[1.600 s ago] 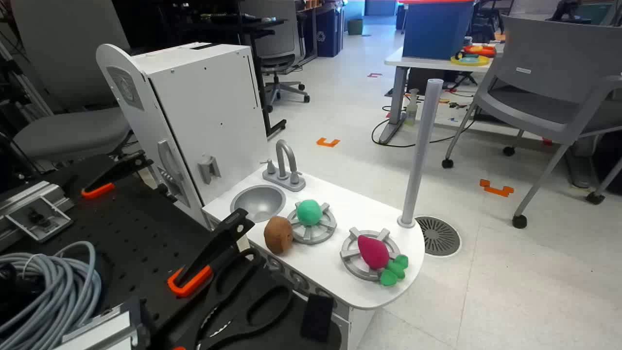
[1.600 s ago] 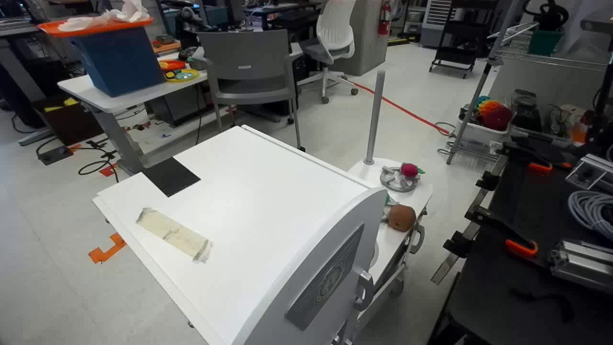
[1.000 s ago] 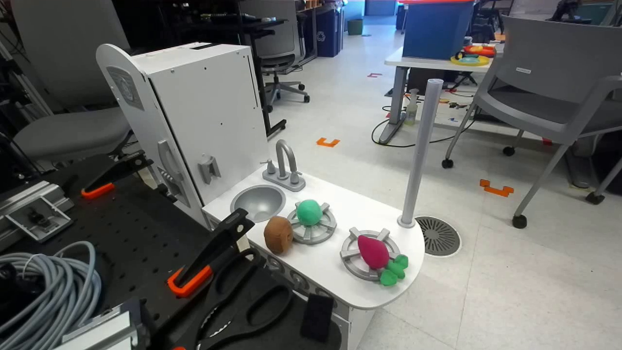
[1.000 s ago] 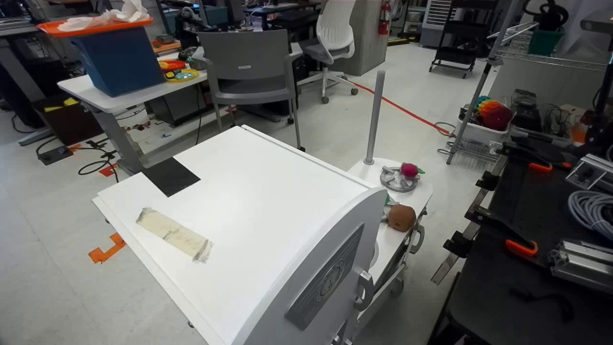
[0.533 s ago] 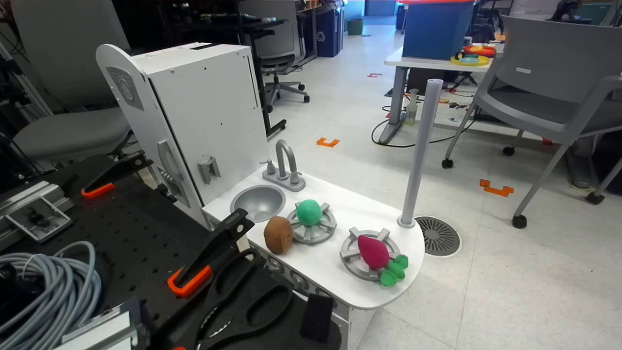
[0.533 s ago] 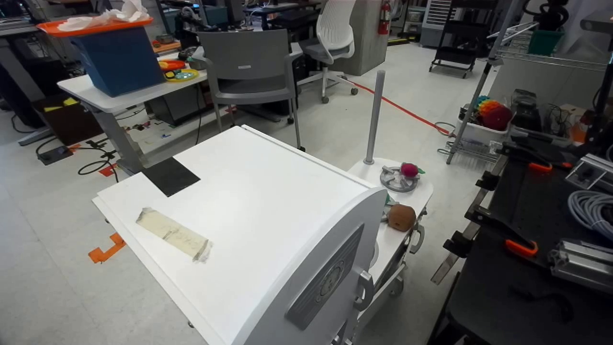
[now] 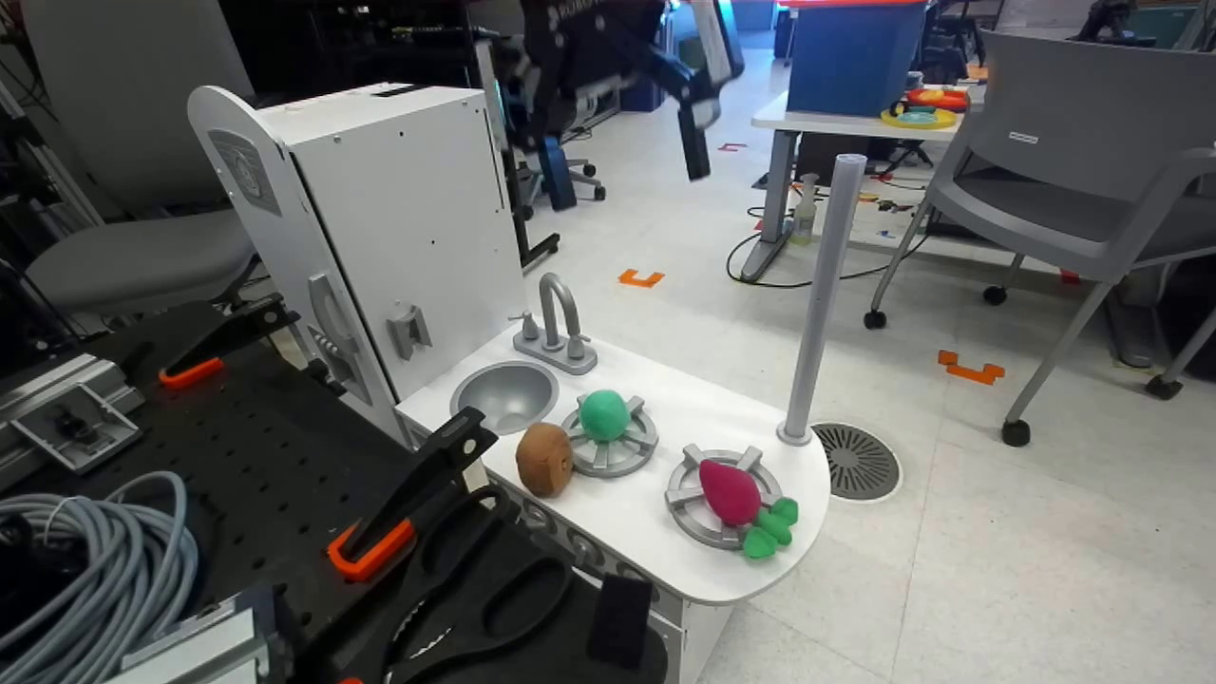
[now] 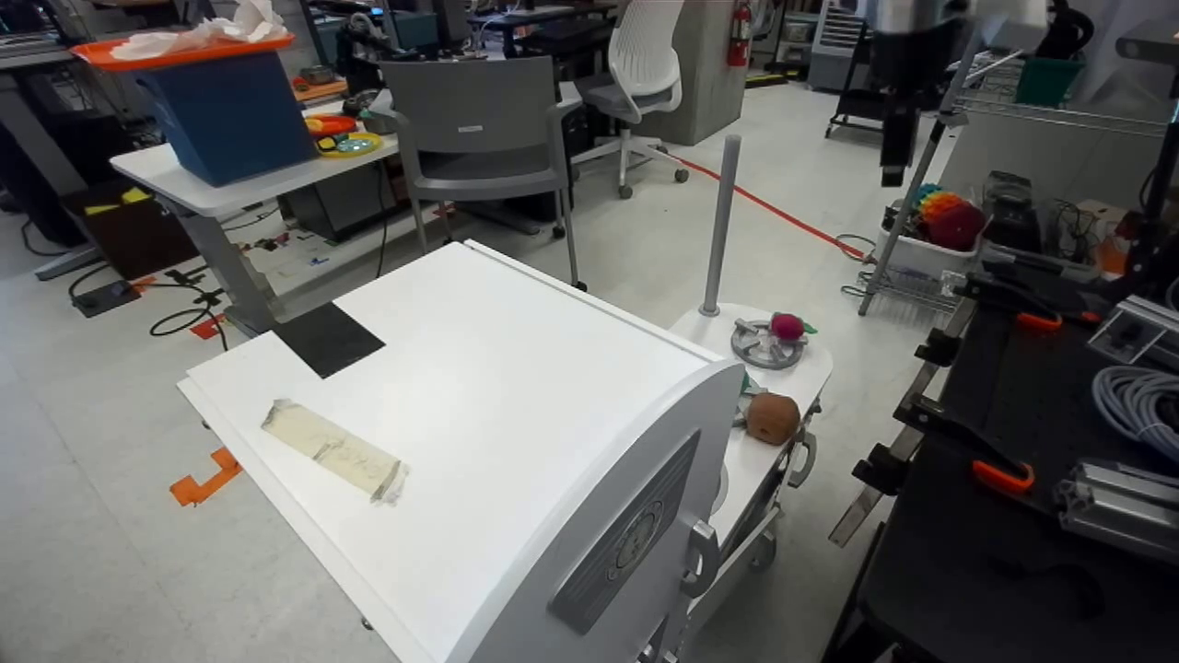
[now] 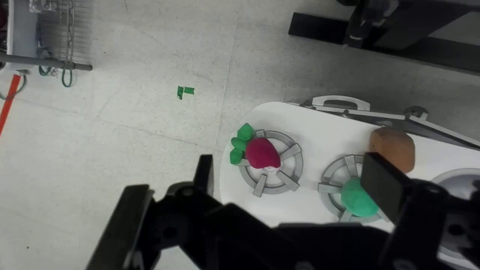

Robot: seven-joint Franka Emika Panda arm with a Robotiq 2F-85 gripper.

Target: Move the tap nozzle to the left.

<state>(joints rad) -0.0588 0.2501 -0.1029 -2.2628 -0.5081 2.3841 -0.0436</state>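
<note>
Standing cabinet (image 7: 408, 209): white, at one end of the counter (image 7: 708, 418).
Counter: white, rounded at the end away from the cabinet.
Pincer (image 7: 629, 186): fingers spread wide, high in both exterior views; in the wrist view a toy radish (image 9: 262, 153) shows between the fingertips.
Sink (image 7: 503, 401): grey bowl set in the counter near the cabinet.
Tap nozzle (image 7: 550, 309): grey upright arch just beside the sink, lower in an exterior view than the fingertips and well apart from them.
Tap handles (image 7: 528, 327): one on either side of the nozzle's foot.
</note>
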